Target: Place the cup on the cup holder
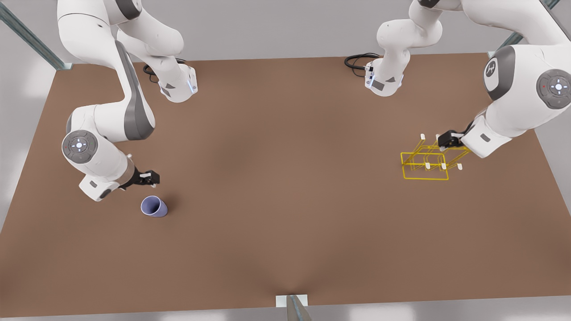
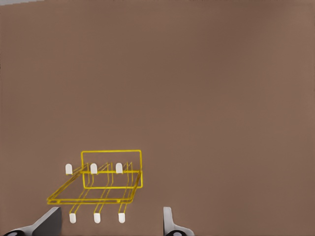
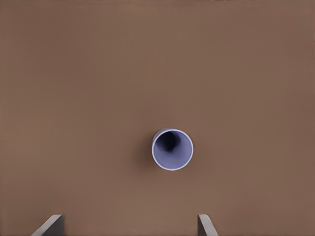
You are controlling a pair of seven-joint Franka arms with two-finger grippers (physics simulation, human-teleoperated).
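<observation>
The lavender-blue cup (image 1: 154, 207) stands on the brown table at the front view's left, its opening facing up (image 3: 172, 149). My right gripper (image 1: 151, 177) hovers just behind it and is open, with the cup ahead of its spread fingers (image 3: 129, 225) and not touched. The yellow wire cup holder (image 1: 426, 162) with white-capped prongs sits at the front view's right. My left gripper (image 1: 446, 141) hangs over the holder's back edge, open, with the rack (image 2: 106, 182) in front of its fingers (image 2: 109, 223).
The brown table (image 1: 285, 178) stretches wide between cup and holder. Both arm bases (image 1: 178, 84) (image 1: 383, 80) stand at the far edge with black cables. A small metal bracket (image 1: 292, 303) sits at the near edge.
</observation>
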